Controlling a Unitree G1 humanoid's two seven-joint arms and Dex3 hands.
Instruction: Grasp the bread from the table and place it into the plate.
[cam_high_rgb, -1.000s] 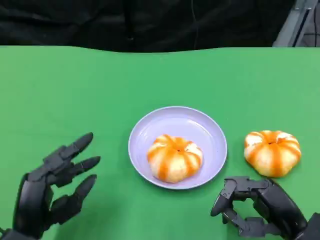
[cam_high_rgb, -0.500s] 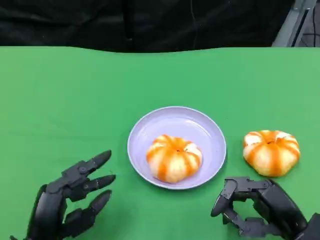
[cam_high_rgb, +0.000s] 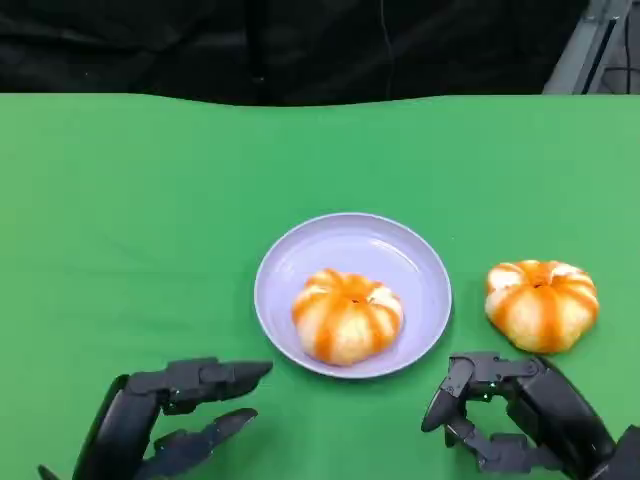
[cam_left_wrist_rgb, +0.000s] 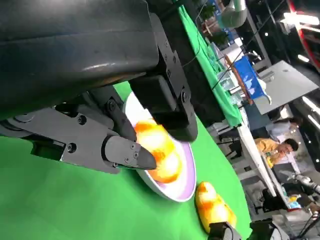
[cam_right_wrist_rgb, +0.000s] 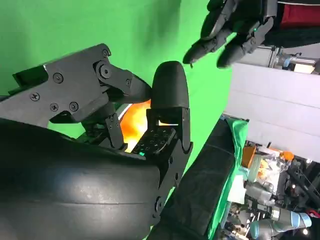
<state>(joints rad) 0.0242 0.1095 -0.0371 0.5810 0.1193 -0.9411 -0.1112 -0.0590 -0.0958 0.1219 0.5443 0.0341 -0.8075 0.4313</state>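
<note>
A green table (cam_high_rgb: 120, 200) carries a lavender plate (cam_high_rgb: 300, 250); a striped bread (cam_high_rgb: 542, 304) lies beside it.

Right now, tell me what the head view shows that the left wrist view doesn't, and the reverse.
The head view alone takes in both hands whole, the left hand and right hand, each empty above the green table. The left wrist view alone shows a person seated in the room beyond the table. Both show the purple plate with one bread in the plate and a second bread on the table beside it.
</note>
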